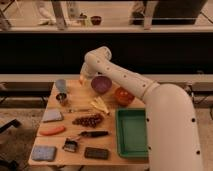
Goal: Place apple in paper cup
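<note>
My gripper (82,77) hangs at the end of the white arm over the back edge of the wooden table (75,107), between the blue-grey cup (61,85) and the purple bowl (101,84). A small pale yellow-orange patch (81,79) shows right at the gripper's tip; it may be the apple, but I cannot tell for sure. I cannot make out the white paper cup; it may be hidden behind the arm and gripper.
A small metal cup (62,97) stands in front of the blue-grey cup. An orange-red bowl (124,95), yellow banana-like pieces (100,105), dark grapes (89,120), a carrot-like piece (52,130), sponges (43,152) and a green tray (132,131) lie on the table.
</note>
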Robot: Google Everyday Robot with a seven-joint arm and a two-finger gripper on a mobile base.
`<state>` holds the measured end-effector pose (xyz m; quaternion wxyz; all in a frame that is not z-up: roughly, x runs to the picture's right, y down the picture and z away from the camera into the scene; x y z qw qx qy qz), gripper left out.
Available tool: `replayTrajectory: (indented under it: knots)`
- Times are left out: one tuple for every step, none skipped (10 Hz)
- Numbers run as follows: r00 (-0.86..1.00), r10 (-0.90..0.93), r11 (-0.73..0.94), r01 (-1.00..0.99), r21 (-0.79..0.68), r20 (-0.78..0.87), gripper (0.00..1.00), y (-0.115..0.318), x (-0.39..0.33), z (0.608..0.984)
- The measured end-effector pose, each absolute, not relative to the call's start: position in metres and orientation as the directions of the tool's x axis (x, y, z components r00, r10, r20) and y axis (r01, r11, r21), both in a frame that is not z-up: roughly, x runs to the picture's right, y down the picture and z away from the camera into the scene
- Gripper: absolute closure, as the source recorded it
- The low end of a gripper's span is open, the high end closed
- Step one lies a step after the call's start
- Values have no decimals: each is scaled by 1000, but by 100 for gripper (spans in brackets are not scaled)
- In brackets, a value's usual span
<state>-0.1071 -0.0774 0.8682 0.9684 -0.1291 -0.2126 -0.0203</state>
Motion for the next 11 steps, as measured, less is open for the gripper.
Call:
replayTrajectory:
  knots:
    - [916, 53, 971, 47, -236, 397, 99, -78, -82, 866]
    - [922, 84, 972, 7, -233, 377, 99, -77, -55, 865]
    - [926, 109, 973, -25, -230, 360, 99, -77, -31, 864]
    - [929, 129, 972, -50, -230, 345, 99, -77, -10, 865]
    - [934, 145, 970, -70, -231, 327, 99, -78, 17, 871]
    - [940, 151, 970, -81, -230, 306, 99, -84, 44, 880]
    - [946, 154, 969, -88, -230, 287, 99, -92, 65, 888]
    - [953, 158, 968, -98, -230, 258, 99, -105, 92, 899]
    - [959, 163, 967, -108, -230, 233, 99, -117, 112, 909]
    - [965, 170, 966, -122, -229, 202, 99, -131, 132, 919]
    - [969, 179, 965, -139, -223, 171, 99, -145, 147, 928]
